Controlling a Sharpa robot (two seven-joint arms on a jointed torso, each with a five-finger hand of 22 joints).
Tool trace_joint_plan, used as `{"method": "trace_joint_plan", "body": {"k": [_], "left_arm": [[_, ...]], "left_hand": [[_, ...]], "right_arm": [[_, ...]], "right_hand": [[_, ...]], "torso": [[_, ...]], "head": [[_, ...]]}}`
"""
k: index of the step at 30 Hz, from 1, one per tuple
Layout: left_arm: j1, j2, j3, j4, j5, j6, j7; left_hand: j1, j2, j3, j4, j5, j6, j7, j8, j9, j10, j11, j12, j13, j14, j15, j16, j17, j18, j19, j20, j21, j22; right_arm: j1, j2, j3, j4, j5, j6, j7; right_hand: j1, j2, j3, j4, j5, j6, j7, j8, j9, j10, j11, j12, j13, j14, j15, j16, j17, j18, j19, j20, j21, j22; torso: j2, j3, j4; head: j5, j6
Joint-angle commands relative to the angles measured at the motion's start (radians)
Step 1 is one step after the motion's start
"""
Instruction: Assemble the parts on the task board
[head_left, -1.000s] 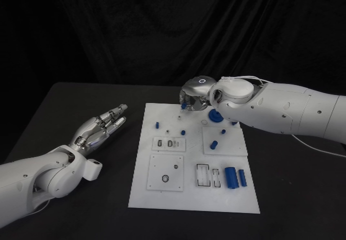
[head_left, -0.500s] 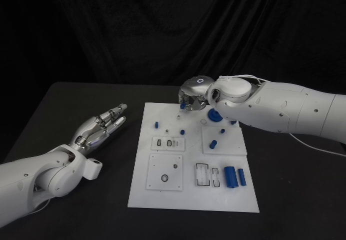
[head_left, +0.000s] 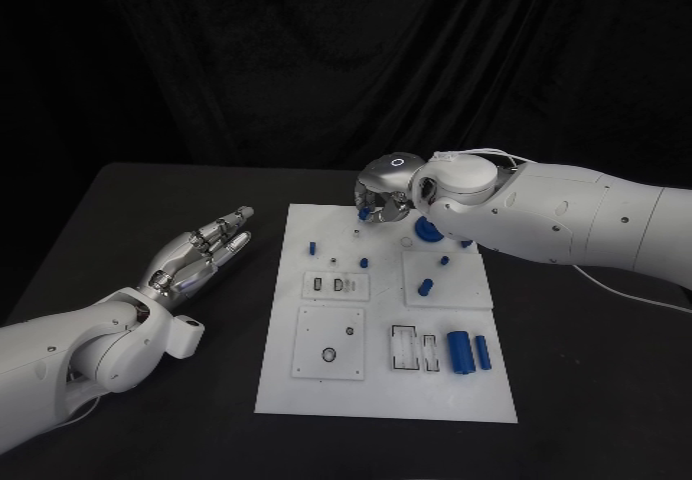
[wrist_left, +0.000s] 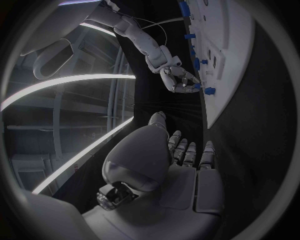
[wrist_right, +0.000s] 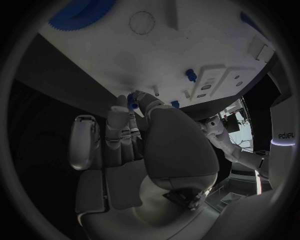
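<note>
Black table (head_left: 130, 215): your right hand (head_left: 384, 196) pinches a small blue part (wrist_right: 132, 101) over the task board's (head_left: 375, 395) far edge, likely for seating; left hand (head_left: 195, 258) spread, idle.

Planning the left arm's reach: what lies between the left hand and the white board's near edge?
Only bare black table lies between the left hand and the board, as the head view shows.
</note>
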Motion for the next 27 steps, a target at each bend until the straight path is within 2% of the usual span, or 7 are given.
{"method": "trace_joint_plan", "body": {"k": [1, 15, 19, 22, 23, 25, 27], "left_arm": [[0.002, 0.003, 0.001, 0.0, -0.002, 0.012, 0.193], [0.002, 0.004, 0.001, -0.003, -0.002, 0.013, 0.189], [0.002, 0.004, 0.001, -0.004, -0.002, 0.013, 0.187], [0.002, 0.004, 0.001, -0.004, -0.002, 0.014, 0.187], [0.002, 0.004, 0.001, -0.004, -0.002, 0.014, 0.187], [0.002, 0.004, 0.001, -0.004, -0.002, 0.014, 0.186], [0.002, 0.004, 0.001, -0.004, -0.002, 0.015, 0.186]], "left_hand": [[0.011, 0.0, 0.006, 0.002, 0.006, 0.001, 0.005, -0.001, 0.001, 0.0, -0.001, -0.006, -0.001, -0.002, 0.005, -0.004, -0.001, 0.019, 0.0, 0.005, -0.002, 0.002], [0.012, 0.001, 0.007, 0.002, 0.007, 0.001, 0.006, -0.001, 0.001, 0.0, 0.0, -0.006, -0.001, -0.002, 0.005, -0.004, -0.001, 0.019, 0.0, 0.005, -0.002, 0.002], [0.013, 0.001, 0.007, 0.001, 0.008, 0.0, 0.007, -0.001, 0.001, -0.001, 0.0, -0.006, -0.002, -0.002, 0.005, -0.004, -0.001, 0.019, 0.0, 0.006, -0.002, 0.002], [0.013, 0.001, 0.007, 0.001, 0.008, -0.001, 0.007, -0.001, 0.001, -0.001, 0.0, -0.006, -0.002, -0.002, 0.005, -0.004, -0.001, 0.019, 0.0, 0.006, -0.002, 0.002], [0.013, 0.001, 0.007, 0.001, 0.008, -0.001, 0.007, -0.001, 0.001, -0.001, 0.0, -0.006, -0.002, -0.002, 0.005, -0.004, -0.001, 0.019, 0.0, 0.006, -0.002, 0.002], [0.013, 0.001, 0.007, 0.001, 0.008, -0.001, 0.007, -0.001, 0.001, -0.001, 0.0, -0.006, -0.002, -0.002, 0.005, -0.004, -0.001, 0.019, 0.0, 0.006, -0.002, 0.002], [0.014, 0.001, 0.007, 0.001, 0.008, -0.002, 0.008, -0.001, 0.0, -0.002, 0.001, -0.006, -0.002, -0.002, 0.006, -0.004, -0.001, 0.019, 0.0, 0.006, -0.002, 0.002]], "right_arm": [[-0.007, 0.003, -0.001, -0.005, 0.012, 0.027, -0.007], [-0.01, 0.013, -0.001, -0.01, 0.021, 0.035, -0.009], [-0.01, 0.015, -0.001, -0.012, 0.021, 0.062, -0.033], [-0.01, 0.015, -0.001, -0.014, 0.021, 0.085, -0.056], [-0.01, 0.015, -0.001, -0.014, 0.021, 0.086, -0.059], [-0.01, 0.012, -0.001, -0.014, 0.021, 0.085, -0.068], [-0.01, 0.008, -0.001, -0.012, 0.021, 0.07, -0.071]], "right_hand": [[-0.003, 0.01, 0.006, -0.001, -0.004, -0.011, 0.0, 0.053, 0.211, -0.007, 0.005, -0.007, -0.001, -0.005, 0.004, -0.005, -0.001, -0.016, -0.003, 0.007, -0.005, -0.001], [-0.011, 0.009, 0.008, 0.003, -0.035, -0.048, 0.004, 0.023, 0.213, -0.027, 0.014, -0.024, 0.002, -0.018, 0.014, -0.018, -0.016, -0.012, -0.015, 0.015, -0.017, -0.012], [-0.026, -0.001, 0.008, 0.013, -0.083, -0.141, 0.008, -0.044, 0.191, -0.098, 0.041, -0.056, -0.002, -0.049, 0.037, -0.051, -0.057, -0.005, -0.043, 0.033, -0.047, -0.045], [-0.034, -0.014, -0.007, 0.012, -0.137, -0.272, 0.007, -0.131, 0.144, -0.226, 0.071, -0.096, -0.008, -0.117, 0.046, -0.115, -0.141, 0.013, -0.103, 0.047, -0.11, -0.115], [-0.034, -0.014, -0.007, 0.012, -0.137, -0.272, 0.007, -0.131, 0.144, -0.226, 0.071, -0.096, -0.008, -0.117, 0.046, -0.115, -0.141, 0.013, -0.103, 0.047, -0.11, -0.115], [-0.035, -0.013, -0.029, 0.006, -0.154, -0.365, -0.003, -0.135, 0.109, -0.301, 0.08, -0.091, -0.002, -0.154, 0.054, -0.136, -0.171, 0.021, -0.134, 0.053, -0.143, -0.145], [-0.033, -0.009, -0.055, -0.001, -0.162, -0.508, -0.009, -0.144, 0.035, -0.366, 0.087, -0.084, 0.009, -0.186, 0.058, -0.146, -0.189, 0.027, -0.159, 0.06, -0.172, -0.168]], "torso": [[0.0, -0.0002, 0.0001], [0.0, -0.0004, 0.0], [0.0, -0.0005, -0.0006], [0.0, -0.0006, -0.0003], [0.0, -0.0006, -0.0003], [0.0, -0.0005, -0.0001], [0.0, -0.0004, -0.0002]], "head": [[0.0, -0.001], [0.0, -0.005], [0.0, -0.004], [0.001, -0.004], [0.001, -0.004], [0.002, -0.003], [0.002, -0.002]]}}
